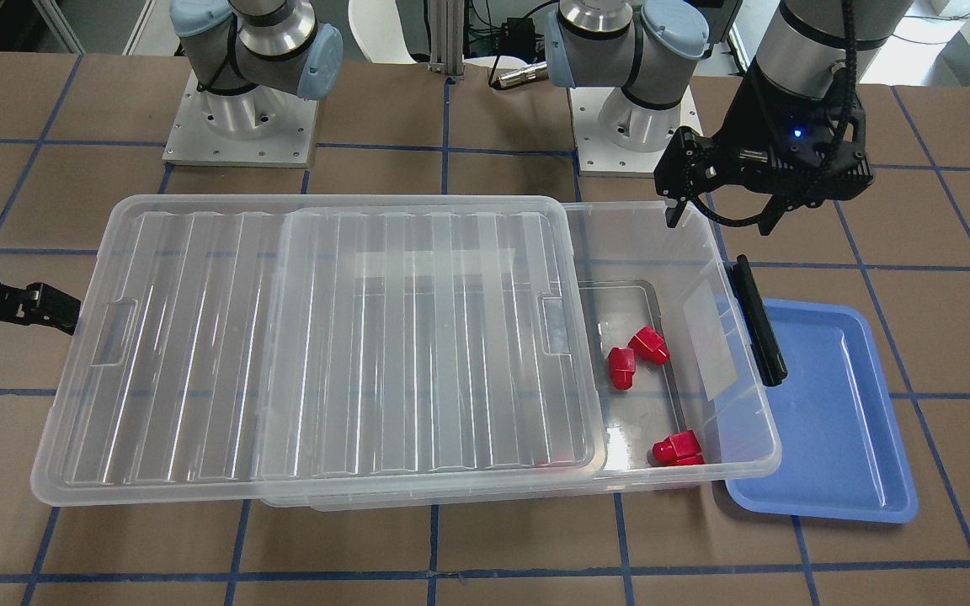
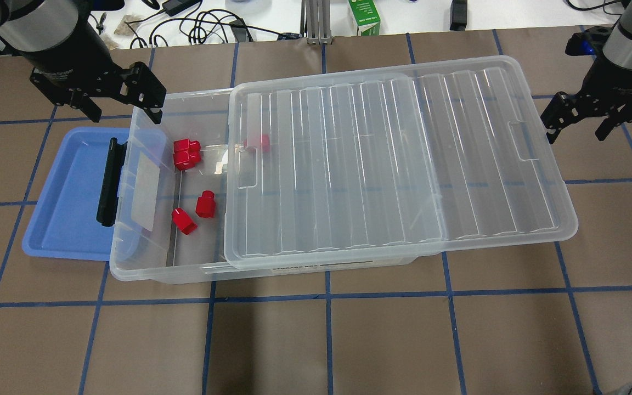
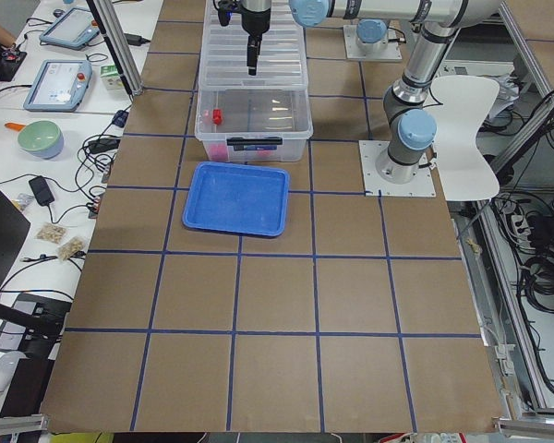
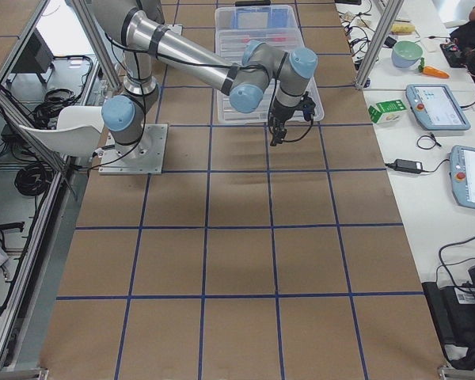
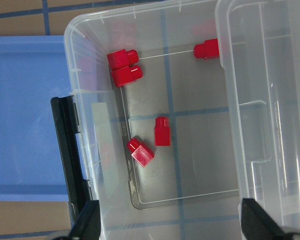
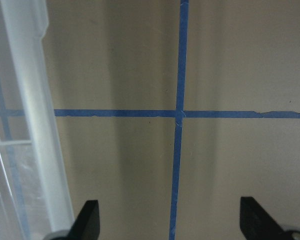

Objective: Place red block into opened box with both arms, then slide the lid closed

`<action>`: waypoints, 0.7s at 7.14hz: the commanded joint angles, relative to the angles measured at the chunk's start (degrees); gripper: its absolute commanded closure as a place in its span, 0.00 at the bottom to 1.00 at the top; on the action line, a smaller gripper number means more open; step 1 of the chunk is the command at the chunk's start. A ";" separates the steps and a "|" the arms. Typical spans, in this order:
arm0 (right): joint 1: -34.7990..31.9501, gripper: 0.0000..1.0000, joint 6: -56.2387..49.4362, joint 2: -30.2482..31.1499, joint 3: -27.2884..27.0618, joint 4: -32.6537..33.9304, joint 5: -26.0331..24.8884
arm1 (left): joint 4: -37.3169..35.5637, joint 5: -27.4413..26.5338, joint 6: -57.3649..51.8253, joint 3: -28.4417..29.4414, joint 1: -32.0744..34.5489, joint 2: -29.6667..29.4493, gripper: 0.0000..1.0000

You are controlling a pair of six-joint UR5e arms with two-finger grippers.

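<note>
The clear box [image 2: 157,271] lies across the table with its black bar [image 2: 108,181] at my left end. The ribbed lid [image 2: 393,164] rests on top, shifted toward my right, so the left end stands uncovered. Several red blocks [image 2: 187,159] lie on the box floor there, and one [image 2: 258,142] shows through the lid's edge. My left gripper [image 2: 125,112] hangs open and empty above the box's far left corner; its wrist view looks down on the red blocks [image 5: 162,131]. My right gripper [image 2: 576,131] is open and empty, just off the lid's right end.
A blue tray [image 2: 69,192] lies empty beside the box's left end, partly under it. Cables and a green carton [image 2: 364,16] sit beyond the table's far edge. Both arm bases [image 1: 241,126] stand behind the box.
</note>
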State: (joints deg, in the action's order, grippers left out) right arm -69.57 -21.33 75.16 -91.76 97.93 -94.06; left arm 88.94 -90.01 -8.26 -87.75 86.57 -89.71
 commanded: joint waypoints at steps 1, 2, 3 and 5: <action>-0.39 0.00 0.23 0.25 -0.44 -0.02 0.19 | 0.01 0.10 0.00 0.12 0.00 -0.02 0.00; -0.57 0.00 0.41 0.34 -0.44 -0.02 0.37 | -0.08 0.10 0.00 0.04 0.00 -0.02 0.00; -1.18 0.00 1.28 0.34 -0.44 0.06 1.59 | 0.01 0.01 0.00 0.04 -0.09 -0.02 0.00; -3.63 0.00 4.96 0.34 -0.35 0.24 1.69 | 0.01 -0.08 0.00 -0.22 -0.09 0.06 0.00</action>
State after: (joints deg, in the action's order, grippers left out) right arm -71.84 -18.27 75.49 -92.14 98.07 -92.55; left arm 88.90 -90.02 -8.26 -87.79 86.50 -89.72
